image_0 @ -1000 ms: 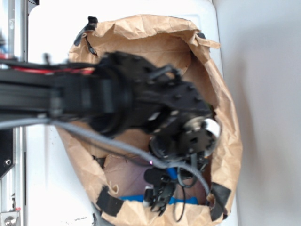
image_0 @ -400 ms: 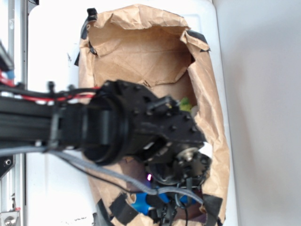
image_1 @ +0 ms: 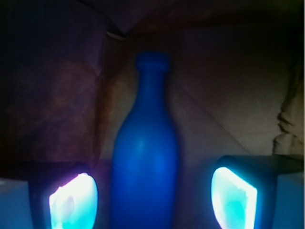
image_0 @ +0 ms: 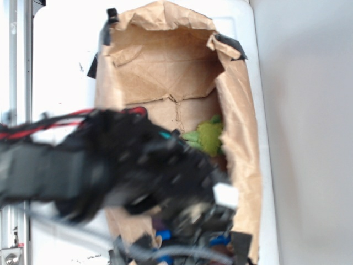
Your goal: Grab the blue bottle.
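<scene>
Between wide-spread fingers (image_1: 74, 202), blue bottle (image_1: 144, 162), untouched on either side.

I can't read any text, label, brand or number from here. The paper bag (image_0: 165, 72) carries no print I can make out (the exterior view is blurred), and the blue bottle (image_1: 145, 157) looks plain.

A glossy white surface (image_0: 60, 66) lies brightly lit, with a pale grey wall (image_0: 309, 132) alongside its right edge.
</scene>
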Robot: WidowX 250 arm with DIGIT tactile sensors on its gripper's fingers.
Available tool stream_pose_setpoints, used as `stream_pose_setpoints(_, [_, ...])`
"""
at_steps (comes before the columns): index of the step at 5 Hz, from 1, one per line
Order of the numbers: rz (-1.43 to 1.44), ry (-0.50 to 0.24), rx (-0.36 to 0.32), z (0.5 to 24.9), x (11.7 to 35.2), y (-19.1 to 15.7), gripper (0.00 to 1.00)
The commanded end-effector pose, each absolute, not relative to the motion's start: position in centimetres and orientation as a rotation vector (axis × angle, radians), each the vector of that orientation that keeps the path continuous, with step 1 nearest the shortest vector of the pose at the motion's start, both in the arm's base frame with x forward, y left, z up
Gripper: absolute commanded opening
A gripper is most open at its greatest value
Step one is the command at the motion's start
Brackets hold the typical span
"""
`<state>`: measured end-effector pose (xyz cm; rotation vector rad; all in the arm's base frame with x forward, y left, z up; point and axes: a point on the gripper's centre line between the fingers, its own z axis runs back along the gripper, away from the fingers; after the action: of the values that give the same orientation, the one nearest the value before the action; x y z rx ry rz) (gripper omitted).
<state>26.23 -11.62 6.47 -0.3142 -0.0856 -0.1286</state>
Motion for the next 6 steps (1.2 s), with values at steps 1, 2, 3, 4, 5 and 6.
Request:
stream_pose_setpoints(1, [-0.209,-0.199,-0.221,4.5,26.3,-11.9,1.0])
stream_pose_setpoints(2, [-0.207,-0.212,-0.169,2.2,26.6,-11.4,1.0])
stream_pose_setpoints(3, [-0.162,-0.2,-0.173,2.5,27.2,-11.2,0.0])
stream_pose_setpoints(4, [-0.102,-0.171,-0.229,4.9,28.3,-10.8,0.0])
stream_pose_setpoints(5, [-0.002,-0.147,-0.28,8.8,30.1,-9.2,0.0])
stream_pose_setpoints(6, [0.081,-0.151,-0.264,11.9,31.4,-6.9,0.0])
